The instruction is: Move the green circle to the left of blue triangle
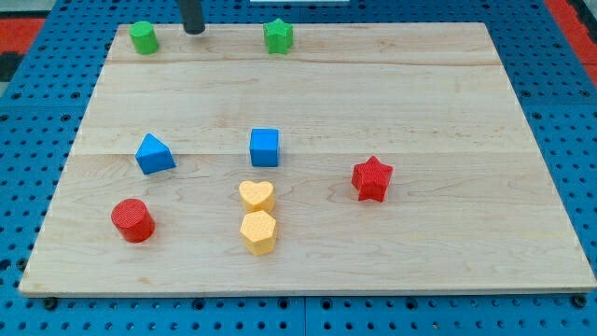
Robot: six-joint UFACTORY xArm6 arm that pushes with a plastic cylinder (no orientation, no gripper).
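The green circle (144, 37) sits at the board's top left corner. The blue triangle (154, 154) lies at the left middle of the board, well below the green circle. My tip (193, 31) is at the view's top edge, just right of the green circle and apart from it, far above the blue triangle.
A green star (278, 36) sits at the top centre. A blue cube (264, 147) is in the middle. A yellow heart (256, 195) touches a yellow hexagon (258, 232) below it. A red star (372, 179) lies right, a red cylinder (132, 220) lower left. The wooden board (448, 112) rests on blue pegboard.
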